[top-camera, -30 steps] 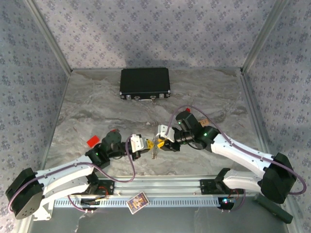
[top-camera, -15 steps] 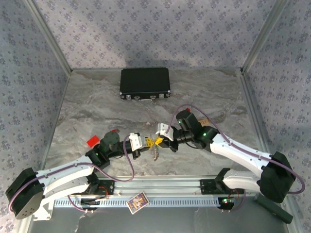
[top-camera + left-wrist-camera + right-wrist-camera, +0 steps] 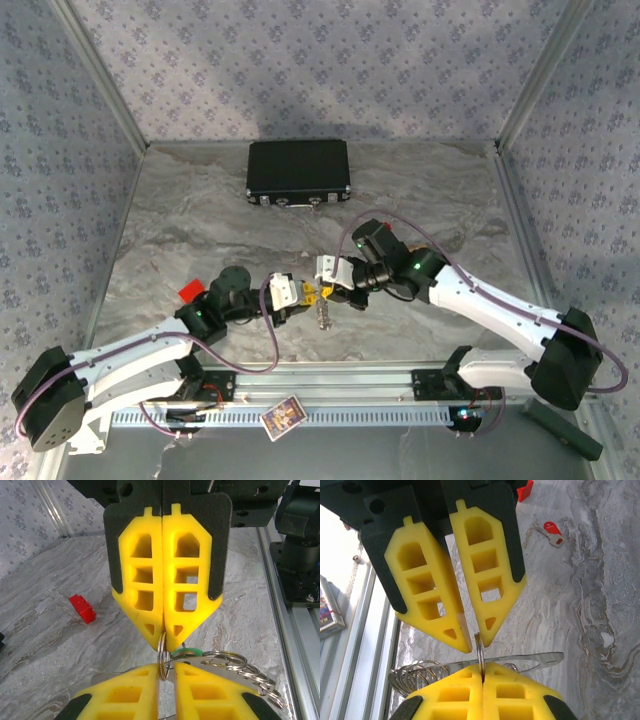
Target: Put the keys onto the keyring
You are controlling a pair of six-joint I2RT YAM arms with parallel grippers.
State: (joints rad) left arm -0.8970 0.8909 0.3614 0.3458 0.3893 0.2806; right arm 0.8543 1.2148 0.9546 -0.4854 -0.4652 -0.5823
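Note:
The keyring (image 3: 163, 656) is a thin silvery split ring held on edge between both grippers above the table. My right gripper (image 3: 482, 672) is shut on it; it comes down from the top of the left wrist view (image 3: 164, 639). My left gripper (image 3: 168, 674) has its jaws slightly apart, with the ring (image 3: 479, 650) in the gap. A green key head (image 3: 188, 652) and a coil of small rings (image 3: 242, 669) hang from the ring. A red-headed key (image 3: 551, 530) lies loose on the table. From above, the grippers meet tip to tip (image 3: 312, 294).
A black case (image 3: 298, 172) lies at the back of the marble table. A red block (image 3: 190, 291) sits by the left arm. A flat metal blade (image 3: 545, 658) juts from the bunch. The aluminium rail (image 3: 330, 380) runs along the near edge, with a card (image 3: 282, 417) on it.
The right gripper has shut on the keyring and shifted a little left. The left gripper's jaws have parted slightly and its wrist has turned.

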